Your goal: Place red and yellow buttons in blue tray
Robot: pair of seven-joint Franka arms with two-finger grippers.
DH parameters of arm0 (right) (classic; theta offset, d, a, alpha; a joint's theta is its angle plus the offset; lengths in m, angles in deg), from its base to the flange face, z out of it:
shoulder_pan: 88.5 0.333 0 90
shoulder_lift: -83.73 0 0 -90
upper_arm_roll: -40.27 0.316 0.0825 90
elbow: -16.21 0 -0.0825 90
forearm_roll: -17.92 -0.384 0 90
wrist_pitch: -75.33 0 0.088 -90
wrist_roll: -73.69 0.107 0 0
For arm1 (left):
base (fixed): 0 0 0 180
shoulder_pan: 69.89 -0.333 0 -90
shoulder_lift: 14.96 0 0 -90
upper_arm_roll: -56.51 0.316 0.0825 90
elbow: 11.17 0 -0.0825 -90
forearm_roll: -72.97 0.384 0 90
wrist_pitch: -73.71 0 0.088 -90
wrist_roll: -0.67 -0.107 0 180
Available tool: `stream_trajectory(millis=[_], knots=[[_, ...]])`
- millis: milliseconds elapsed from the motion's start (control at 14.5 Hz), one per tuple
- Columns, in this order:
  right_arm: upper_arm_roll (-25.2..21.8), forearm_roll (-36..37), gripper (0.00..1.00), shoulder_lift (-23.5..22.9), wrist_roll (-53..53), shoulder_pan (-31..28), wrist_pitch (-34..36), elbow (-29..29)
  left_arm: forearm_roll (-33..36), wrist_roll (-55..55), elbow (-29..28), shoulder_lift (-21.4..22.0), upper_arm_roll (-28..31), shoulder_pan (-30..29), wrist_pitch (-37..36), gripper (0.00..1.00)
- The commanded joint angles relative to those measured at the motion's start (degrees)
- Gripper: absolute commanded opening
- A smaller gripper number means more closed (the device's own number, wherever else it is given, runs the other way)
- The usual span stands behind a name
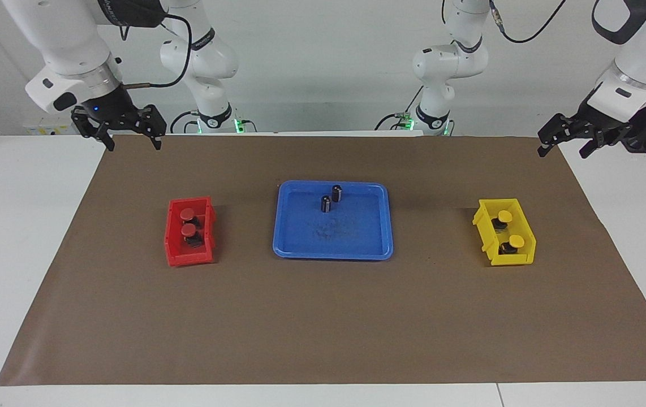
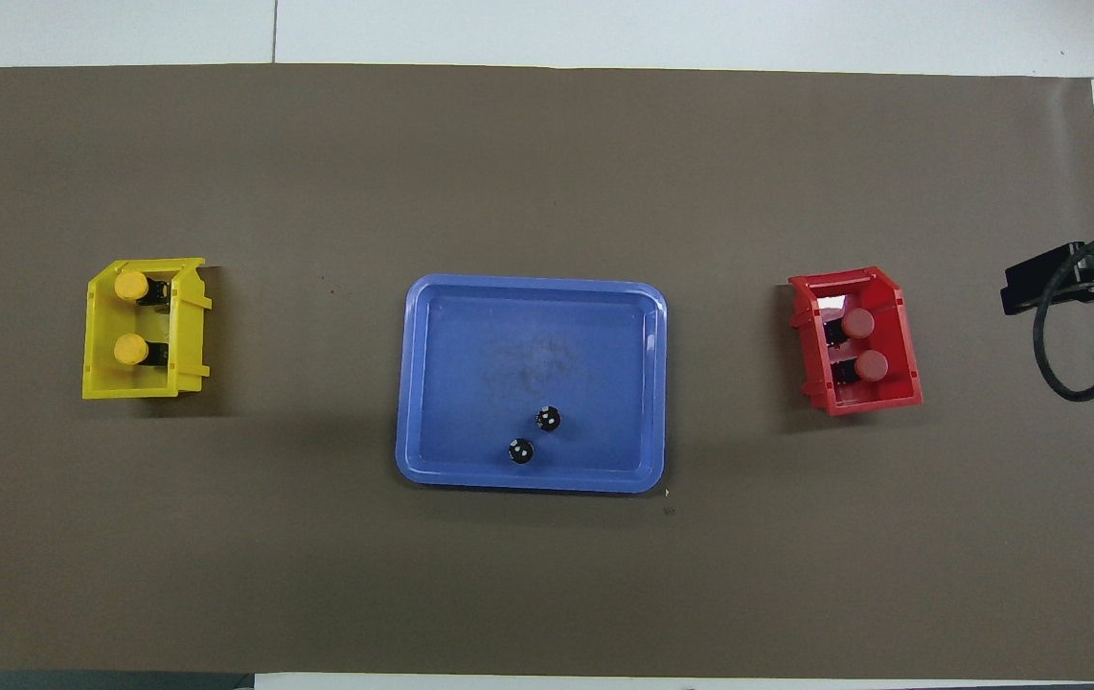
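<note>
The blue tray (image 1: 332,249) lies mid-table with two dark cylinders (image 1: 331,199) in it. Red buttons (image 1: 188,221) sit in the red bin (image 1: 173,243) toward the right arm's end, yellow buttons (image 1: 509,228) in the yellow bin (image 1: 484,226) toward the left arm's. The right gripper (image 1: 133,142) and left gripper (image 1: 561,151) wait raised by the mat's short ends, jaws open and empty.

glossy blue tray (image 1: 377,249), red bin (image 1: 175,254) with red-capped buttons (image 1: 188,221), yellow bin (image 1: 484,223) with yellow-capped buttons (image 1: 510,228), plain brown mat (image 1: 323,322)
</note>
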Motion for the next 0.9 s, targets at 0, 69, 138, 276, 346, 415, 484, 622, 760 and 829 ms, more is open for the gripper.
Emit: stream_trajectory(millis=[0,69,138,276,346,415,484,622,760,829], knots=[[0.3,-0.9,1.0,1.4,0.4,-0.6,-2.7,-2.6,1.2,-0.6,-2.1,1.7,0.0,-0.2,0.8,1.0],[0.3,-0.9,1.0,1.8,0.4,-0.3,-5.8,-4.5,1.2,-0.6,-2.1,1.7,0.0,-0.2,0.8,1.0],[0.4,-1.0,1.0,3.1,0.5,-0.2,-8.6,-7.4,1.2,-0.6,-2.1,1.7,0.0,-0.2,0.8,1.0],[0.3,-3.4,1.0,5.3,0.4,-0.2,-16.0,-14.6,1.2,-0.6,-2.1,1.7,0.0,-0.2,0.8,1.0],[0.3,-4.2,1.0,5.1,0.4,-0.2,-18.8,-16.8,1.2,-0.6,-2.1,1.7,0.0,-0.2,0.8,1.0],[0.4,-4.4,1.0,3.6,0.4,-0.2,-21.7,-18.0,1.2,-0.6,-2.1,1.7,0.0,-0.2,0.8,1.0],[0.3,-4.4,1.0,1.6,0.4,0.2,-24.1,-18.4,1.2,-0.6,-2.1,1.7,0.0,-0.2,0.8,1.0],[0.3,-4.4,1.0,-3.2,0.1,0.7,-29.6,-18.9,1.2,-0.6,-2.1,1.7,0.0,-0.2,0.8,1.0],[0.3,-4.4,0.97,-5.7,-0.1,0.7,-34.7,-20.9,1.2,-0.6,-2.1,1.7,0.0,-0.2,0.8,1.0],[0.3,-4.4,0.95,-6.2,-0.1,0.8,-37.1,-22.6,1.2,-0.6,-2.1,1.7,0.0,-0.2,0.7,1.0]])
